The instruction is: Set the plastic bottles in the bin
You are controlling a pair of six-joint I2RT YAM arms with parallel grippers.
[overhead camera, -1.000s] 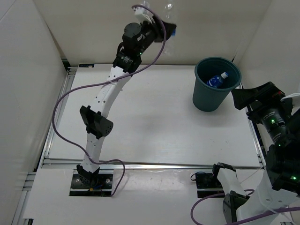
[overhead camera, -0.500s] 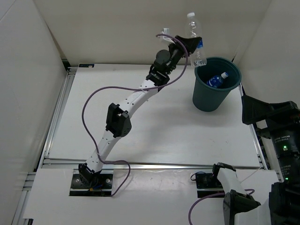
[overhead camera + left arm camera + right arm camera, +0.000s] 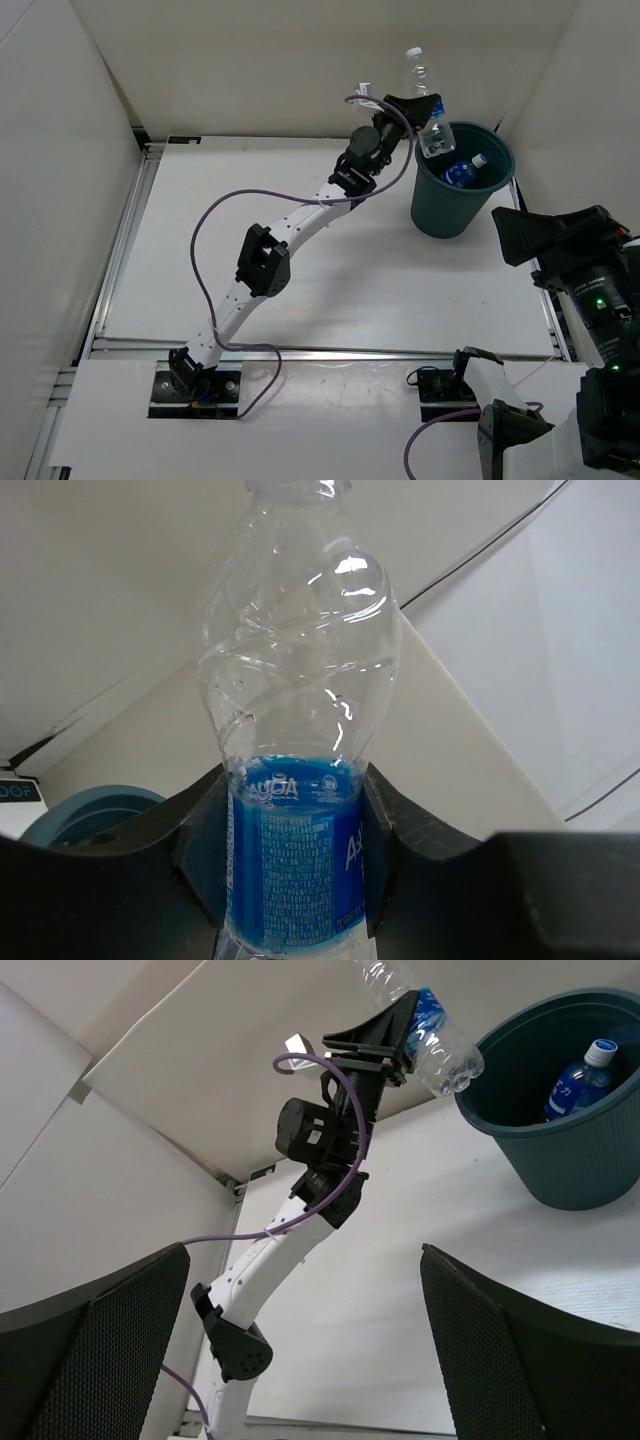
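Left wrist view: left gripper (image 3: 295, 830) pinches the blue-labelled bottle (image 3: 300, 680) at its label, neck projecting past the fingertips.

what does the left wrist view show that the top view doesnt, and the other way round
Only the left wrist view: the print on the blue label of the held bottle, and the fingers clamped on that label. Only the top view: a second bottle inside the bin, the whole left arm, the right arm and the table. Both: the left gripper shut on the held bottle, with the bin in view.
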